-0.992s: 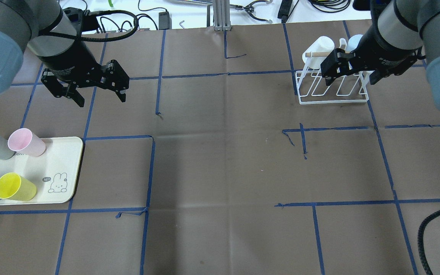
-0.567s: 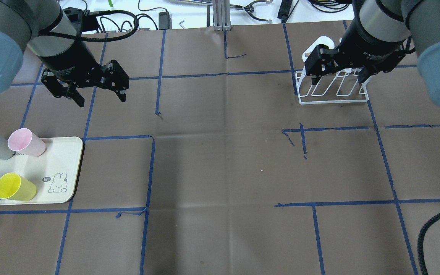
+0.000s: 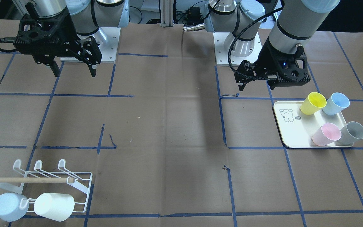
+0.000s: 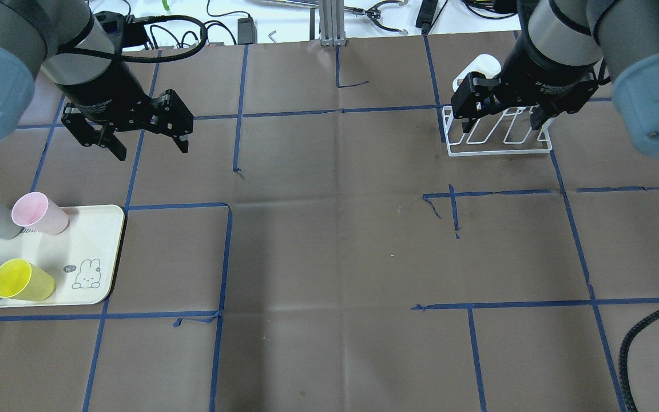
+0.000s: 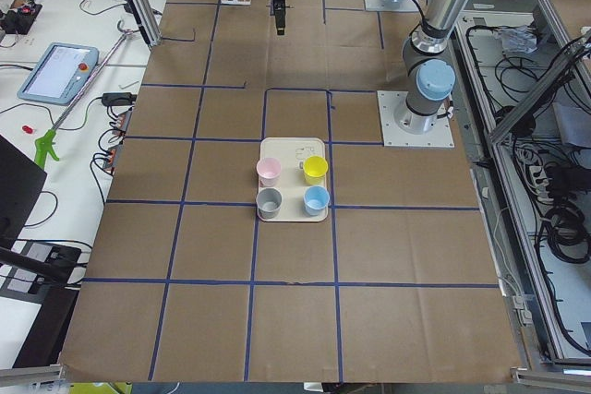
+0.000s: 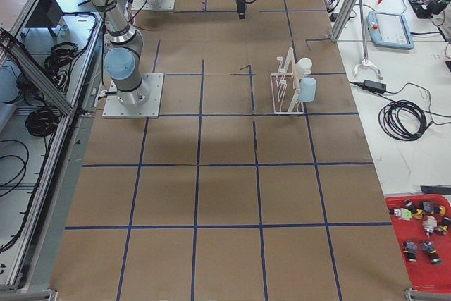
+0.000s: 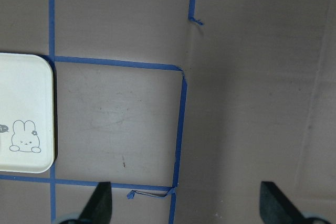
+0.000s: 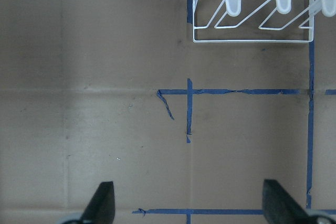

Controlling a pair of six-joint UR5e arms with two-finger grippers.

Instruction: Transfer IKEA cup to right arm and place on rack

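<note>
Brown paper crossed with blue tape lines covers the table [image 3: 169, 126]. The right gripper [image 3: 74, 74] hangs high above it at the end of the right arm [image 3: 47, 8]. Its two fingers are spread wide with nothing between them. Its wrist camera looks straight down on bare paper, and the rack [image 3: 85, 186] shows at the top edge of that view.

The left gripper [image 4: 152, 151] is also wide open and empty. It is held above the table near the tray [image 3: 295, 138]. The tray's corner with the rabbit drawing shows at the left edge of the left wrist view.

Four cups stand mouth up on the tray in a square. The yellow cup [image 3: 313, 103] and the blue cup [image 3: 336, 104] are on the robot's side. The pink cup [image 3: 326, 134] and the grey cup [image 3: 353, 133] are on the side away from the robot.

The white wire rack stands on the robot's right, towards the far edge of the table and well apart from the tray. A wooden rod [image 3: 27, 180] lies across it. Two more cups sit side by side on its prongs, in the row farther from the robot. They are a white cup [image 3: 54, 206] and a pale blue cup [image 3: 8, 206], both tilted with their bottoms pointing away from the robot. Neither gripper touches a cup or the rack.
</note>
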